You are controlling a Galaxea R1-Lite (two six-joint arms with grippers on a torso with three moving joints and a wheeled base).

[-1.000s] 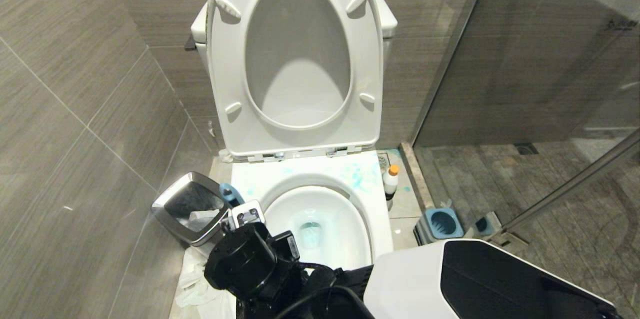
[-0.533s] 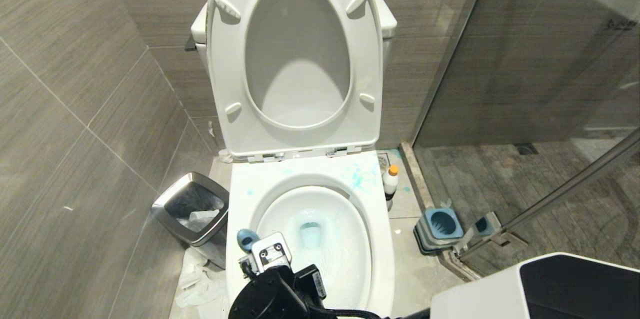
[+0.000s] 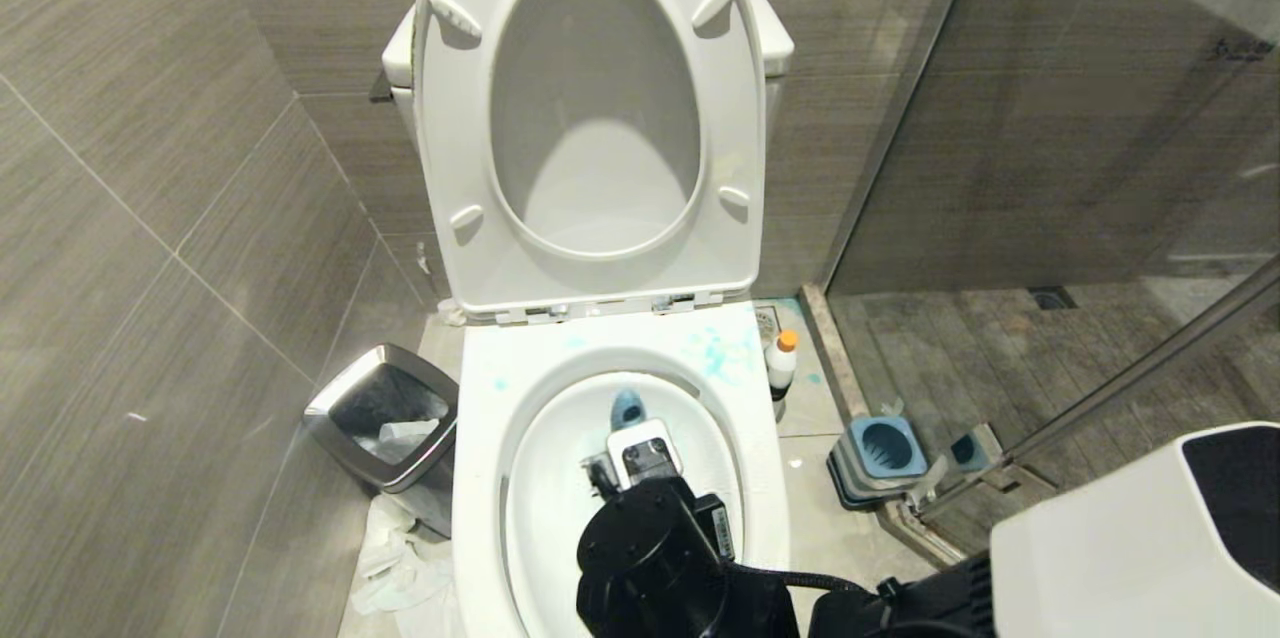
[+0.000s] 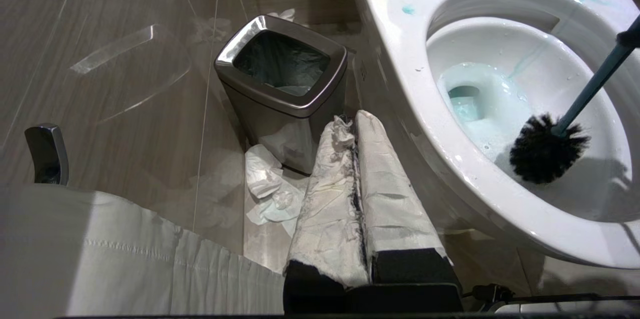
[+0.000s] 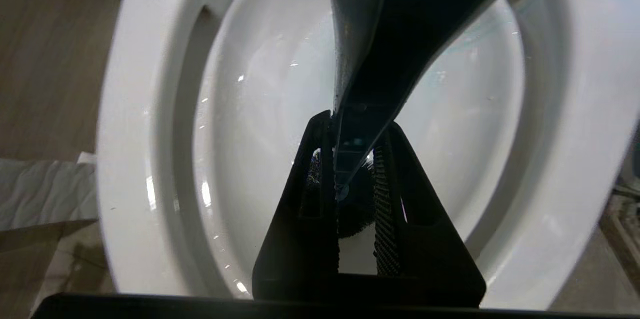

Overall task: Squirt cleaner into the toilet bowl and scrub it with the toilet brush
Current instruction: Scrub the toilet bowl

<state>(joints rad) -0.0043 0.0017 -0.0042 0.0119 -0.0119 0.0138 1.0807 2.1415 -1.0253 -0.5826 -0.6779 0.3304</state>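
Right end effector over middle of toilet bowl, pinching toilet brush by its slate-blue handle; handle top pokes out beyond the camera block toward far side of bowl. In right wrist view, ribbed pads clamped on handle either side. Brush head black, round, down inside bowl against near inner wall, clear of the water pocket; seen best in left wrist view. Handle slants up and away from head.

Seat + lid raised, leaning on tank. Blue-teal splashes on far rim, mostly right; teal tint in water at bowl bottom.

Cleaner upright on floor just right of bowl, far end, orange cap on. Apart from end effector.

Brush holder on floor, right of bowl, nearer than cleaner, beside glass-partition rail.

Waste bin left of bowl, steel rim, dark liner. Crumpled paper on floor at its near side.

Left end effector parked low, left of bowl, near bin; wrapped in white paper, pressed together, holding nothing.
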